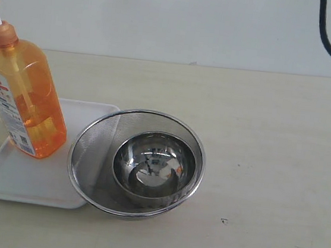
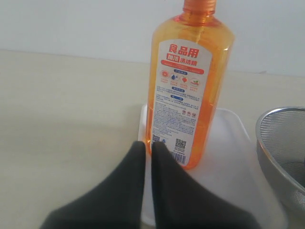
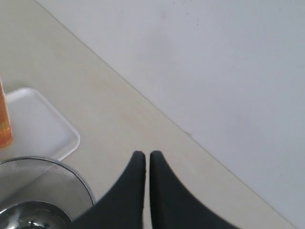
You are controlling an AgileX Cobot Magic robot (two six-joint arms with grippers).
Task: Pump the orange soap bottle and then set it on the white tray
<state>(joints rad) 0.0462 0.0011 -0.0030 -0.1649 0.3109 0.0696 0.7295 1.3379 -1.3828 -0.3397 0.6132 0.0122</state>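
Two pairs of black fingers are showing, each in its own wrist view. The left fingers [image 2: 139,151] are lying pressed together, gripping nothing, and are pointing straight at the foot of the orange soap bottle [image 2: 188,90]. Their tips are sitting just in front of the lower corner of the bottle's white label; whether they are touching it I cannot tell. The right fingers [image 3: 139,162] are also lying closed and empty. They are hanging above the bare tabletop [image 3: 119,109] and pointing toward the pale wall [image 3: 228,71], well apart from the bottle, whose orange edge is only peeking in at the side of that view. In the exterior view the bottle is standing upright on the white tray [image 1: 33,184], toward its far left end, pump head up. A mesh strainer [image 1: 94,143] holding a steel bowl [image 1: 155,165] is overlapping the tray's right edge.
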